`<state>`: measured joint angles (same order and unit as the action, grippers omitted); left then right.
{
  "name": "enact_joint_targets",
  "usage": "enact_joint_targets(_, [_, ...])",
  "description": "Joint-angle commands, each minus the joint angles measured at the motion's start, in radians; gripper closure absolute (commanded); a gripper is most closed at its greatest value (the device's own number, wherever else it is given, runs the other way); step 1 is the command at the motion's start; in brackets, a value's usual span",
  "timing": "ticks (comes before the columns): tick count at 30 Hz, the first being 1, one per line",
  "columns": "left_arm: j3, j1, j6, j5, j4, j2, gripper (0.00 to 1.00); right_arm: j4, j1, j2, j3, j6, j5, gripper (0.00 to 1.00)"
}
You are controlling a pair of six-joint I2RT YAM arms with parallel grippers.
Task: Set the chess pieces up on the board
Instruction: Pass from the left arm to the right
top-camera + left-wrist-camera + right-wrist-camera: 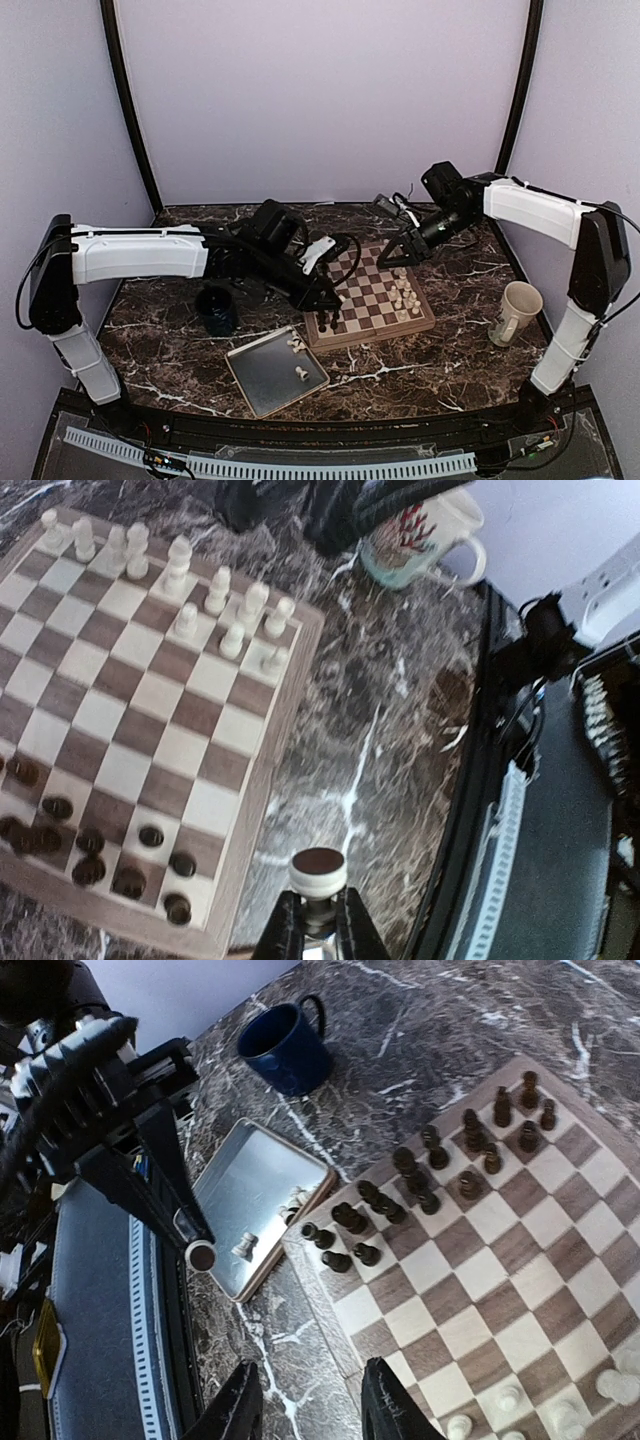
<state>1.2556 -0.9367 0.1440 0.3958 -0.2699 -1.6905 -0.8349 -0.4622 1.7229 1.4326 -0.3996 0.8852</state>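
Observation:
The board (372, 300) lies mid-table. Cream chess pieces (405, 296) stand along its right side, dark ones (420, 1175) along its left. My left gripper (318, 908) is shut on a cream chess piece (318, 872), whose dark round base points at the camera. It hangs over the marble just off the board's edge, near the dark pieces. In the right wrist view the same held piece (201, 1255) shows beside the tray. My right gripper (315, 1405) hovers open near the board's far edge (392, 258), with nothing between its fingers. More cream pieces (245, 1245) lie in the tray.
A grey metal tray (262, 388) sits in front of the board's left corner. A dark blue mug (215, 310) stands left of the board, and a white mug (517, 312) to its right. Cables and the black front rail (100, 1340) run along the near table edge.

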Motion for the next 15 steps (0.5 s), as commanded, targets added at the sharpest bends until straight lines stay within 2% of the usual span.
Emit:
enact_joint_targets(1, [0.214, 0.030, 0.208, 0.252, -0.115, -0.136, 0.91, 0.052, 0.103, -0.108, -0.060, 0.022, -0.054, 0.65])
enact_joint_targets(4, [0.306, 0.054, 0.342, 0.349, -0.134, -0.241, 0.92, 0.089, 0.136, -0.197, -0.128, 0.015, -0.122, 0.65])
enact_joint_targets(7, [0.341, 0.068, 0.434, 0.473, -0.079, -0.291, 0.93, 0.120, 0.131, -0.288, -0.204, -0.044, -0.152, 0.64])
enact_joint_targets(9, [0.368, 0.073, 0.446, 0.523, -0.080, -0.318, 0.93, 0.113, 0.109, -0.342, -0.241, -0.136, -0.172, 0.62])
enact_joint_targets(11, [0.380, 0.082, 0.456, 0.564, -0.076, -0.331, 0.93, 0.084, 0.063, -0.384, -0.268, -0.295, -0.229, 0.60])
enact_joint_targets(15, [0.360, 0.102, 0.515, 0.677, -0.022, -0.347, 0.92, 0.034, -0.041, -0.372, -0.246, -0.452, -0.334, 0.58])
